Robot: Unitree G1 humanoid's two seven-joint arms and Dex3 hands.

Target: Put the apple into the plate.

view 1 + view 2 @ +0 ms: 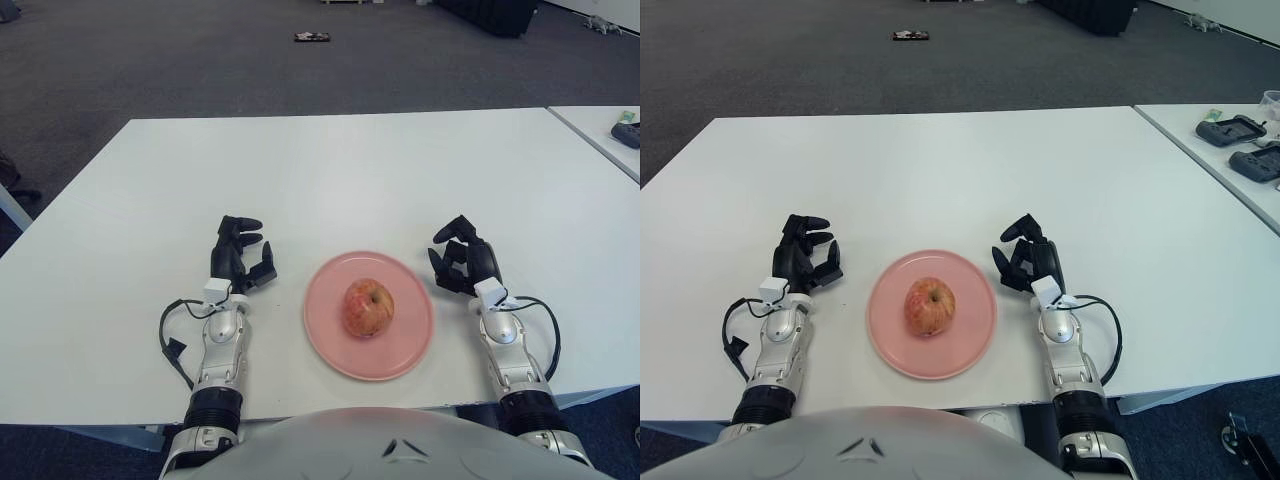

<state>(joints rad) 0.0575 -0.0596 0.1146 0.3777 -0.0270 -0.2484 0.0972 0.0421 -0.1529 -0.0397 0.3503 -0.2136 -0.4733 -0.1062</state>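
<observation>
One apple [368, 308] sits on our pink plate [408, 350], both hands empty with fingers loosely spread, left hand [240, 255] and right hand [462, 265] flanking the plate; we judge a careless right-hand sweep could nudge its rim.

You have the plate [405, 345] on the table [340, 170], near its near edge and about midway between the hands. The apple [368, 307] sits in the plate, near its middle. The left hand [240, 258] is just left of the plate, the right hand [462, 262] just right of it.
</observation>
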